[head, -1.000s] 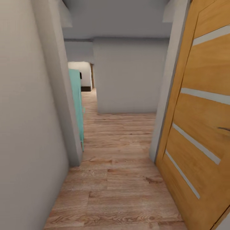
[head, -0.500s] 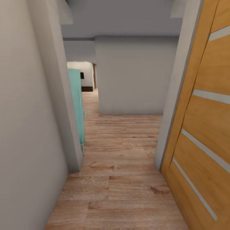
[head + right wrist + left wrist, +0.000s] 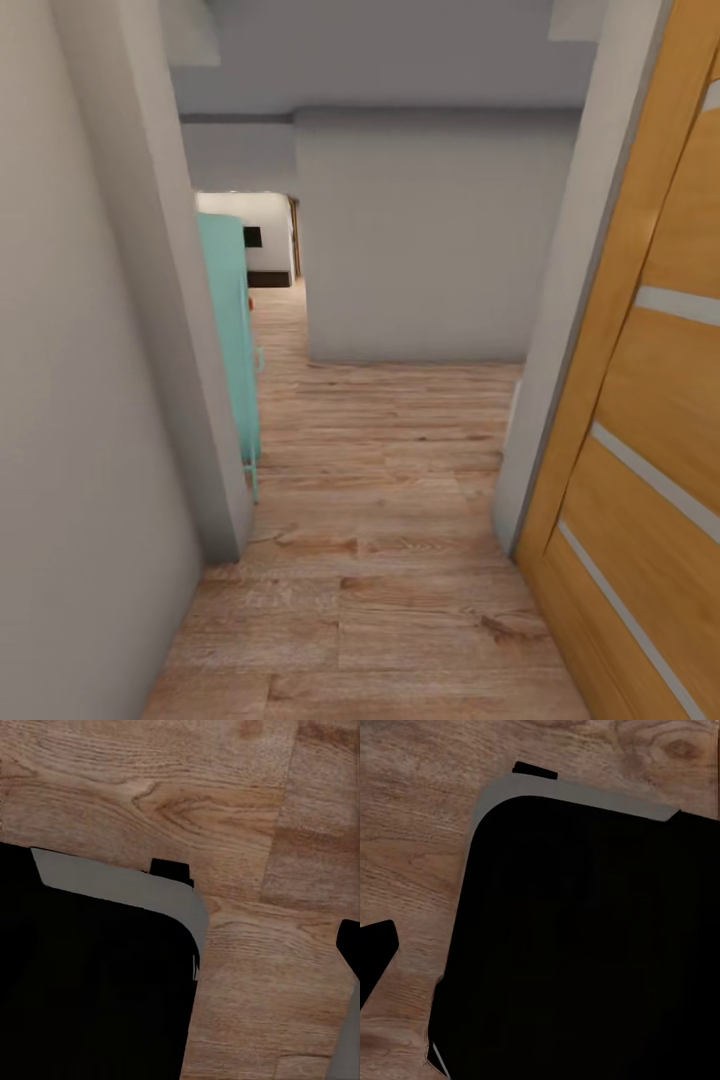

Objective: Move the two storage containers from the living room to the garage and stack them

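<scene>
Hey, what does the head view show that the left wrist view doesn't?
Head view: a hallway with grey walls, a wooden door with frosted strips at the right, a turquoise cabinet past the left wall's corner, and a farther room's opening. Left wrist view: a close look straight down onto a black, grey-edged part of the robot's body. Both share the light wood-plank floor.

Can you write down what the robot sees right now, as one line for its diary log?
place: hallway | floor: wood-plank floor | right side: wooden door | left side: teal furniture past wall corner | ahead: grey wall | containers: unseen
</scene>
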Available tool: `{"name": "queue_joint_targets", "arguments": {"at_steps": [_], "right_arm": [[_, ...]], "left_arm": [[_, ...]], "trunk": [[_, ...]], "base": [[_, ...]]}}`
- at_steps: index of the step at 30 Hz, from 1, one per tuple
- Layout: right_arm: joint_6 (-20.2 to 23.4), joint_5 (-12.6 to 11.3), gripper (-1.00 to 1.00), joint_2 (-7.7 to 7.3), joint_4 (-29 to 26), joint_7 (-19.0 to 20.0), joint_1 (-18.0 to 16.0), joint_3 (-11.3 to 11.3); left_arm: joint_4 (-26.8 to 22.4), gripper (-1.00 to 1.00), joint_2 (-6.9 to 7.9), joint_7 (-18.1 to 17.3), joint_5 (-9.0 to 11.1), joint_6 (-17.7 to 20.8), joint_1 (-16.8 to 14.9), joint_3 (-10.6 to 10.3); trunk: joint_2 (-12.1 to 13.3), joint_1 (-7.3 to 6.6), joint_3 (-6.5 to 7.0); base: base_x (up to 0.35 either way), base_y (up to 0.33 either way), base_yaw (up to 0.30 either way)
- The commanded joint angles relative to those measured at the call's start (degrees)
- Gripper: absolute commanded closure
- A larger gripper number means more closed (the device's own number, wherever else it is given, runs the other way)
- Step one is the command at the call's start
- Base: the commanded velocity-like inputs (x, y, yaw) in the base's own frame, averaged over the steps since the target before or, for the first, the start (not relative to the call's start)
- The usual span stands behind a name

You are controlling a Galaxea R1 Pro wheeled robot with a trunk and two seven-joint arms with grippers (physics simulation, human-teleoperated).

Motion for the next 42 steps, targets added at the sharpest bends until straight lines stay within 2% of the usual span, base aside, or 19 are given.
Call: {"name": "queue_joint_targets", "arguments": {"at_steps": [1, 4, 7, 37, 42], "right_arm": [[-0.43, -0.7, -1.0, 0.0, 0.2, 0.0, -0.08, 0.17], [-0.57, -4.39, -1.0, 0.0, 0.22, 0.11, -0.08, 0.14], [-0.61, -6.07, -1.0, -0.04, 0.23, 0.15, -0.08, 0.17], [-0.53, -6.05, -1.0, 0.01, 0.14, -0.63, -0.08, 0.52], [-0.19, -5.8, -1.0, 0.37, 0.06, -0.63, -0.08, 0.4]], "left_arm": [[-0.12, -1.0, 0.14, 0.03, 0.3, -0.05, -0.01, -0.04], [-0.22, -1.0, 0.33, 0.04, 0.33, 0.06, -0.01, 0.0], [-0.18, -1.0, 0.4, 0.07, 0.4, 0.14, -0.01, 0.04], [0.27, -1.0, 0.34, 0.08, 0.43, 0.11, -0.01, 0.06], [0.34, -1.0, 0.4, 0.06, 0.45, 0.24, -0.01, 0.06]], "trunk": [[-0.03, 0.03, -0.06], [-0.03, 0.03, -0.06], [-0.03, 0.03, -0.06], [-0.03, 0.03, -0.06], [-0.03, 0.03, -0.06]], "base": [[0.322, 0.0, 0.0], [0.322, 0.0, 0.0], [0.322, 0.0, 0.0], [0.322, 0.0, 0.0], [0.322, 0.0, 0.0]]}}
